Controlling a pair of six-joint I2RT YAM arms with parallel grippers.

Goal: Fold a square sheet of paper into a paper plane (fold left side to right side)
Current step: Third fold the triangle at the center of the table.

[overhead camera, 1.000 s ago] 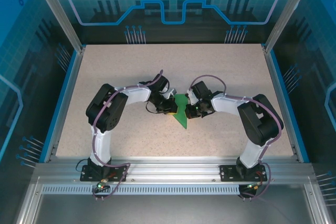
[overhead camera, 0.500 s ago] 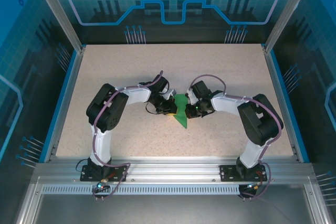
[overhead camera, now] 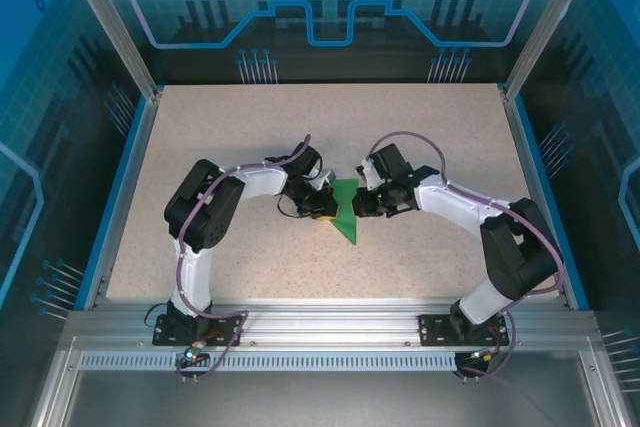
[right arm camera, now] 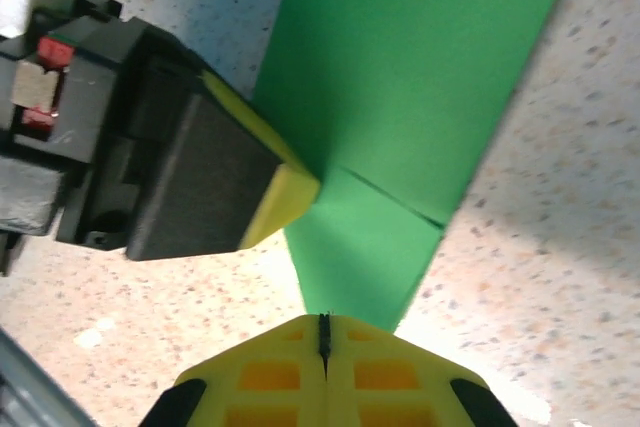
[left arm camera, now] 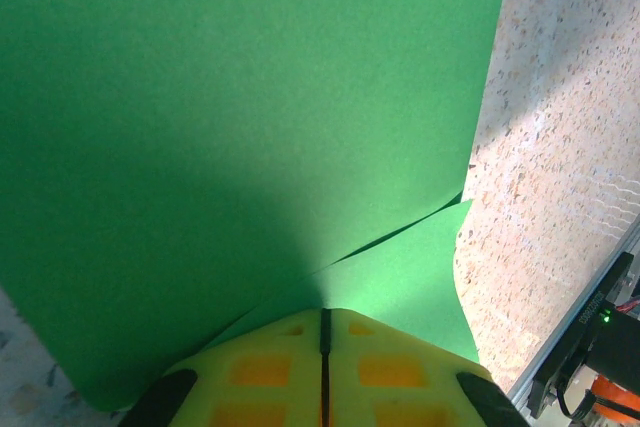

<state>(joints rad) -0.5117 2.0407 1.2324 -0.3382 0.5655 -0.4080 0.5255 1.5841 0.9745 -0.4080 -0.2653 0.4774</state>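
The green paper (overhead camera: 345, 218) lies on the speckled surface (overhead camera: 240, 137), about in the middle between left and right and a little toward the near side. It is folded into a narrow shape that is wider at the far end and comes to a point at the near end. In the left wrist view the green paper (left arm camera: 250, 127) shows a flat upper layer and a smaller flap under it, and a crease line runs from the right edge down to the yellow fingertips. In the right wrist view the green paper (right arm camera: 400, 77) shows the same layered edge, with a small step where one layer ends.

The left end effector (overhead camera: 324, 211) is at the left edge of the paper. Its fingers are together, with only a thin seam between them, and the tips of the left end effector (left arm camera: 325, 315) rest on the face of the paper, not around its edge. From the right wrist the left end effector (right arm camera: 296, 193) appears as a black block with a yellow tip that touches the left edge of the paper.

The right end effector (overhead camera: 361, 206) is just beside the right edge of the paper, opposite the left one. The fingers of the right end effector (right arm camera: 323, 319) are also pressed together, and the tips are raised above the narrow part of the paper.

Both arms bend inward from their bases at the near metal rail (overhead camera: 330, 325). A blue border (overhead camera: 120, 187) runs along the left side of the surface.
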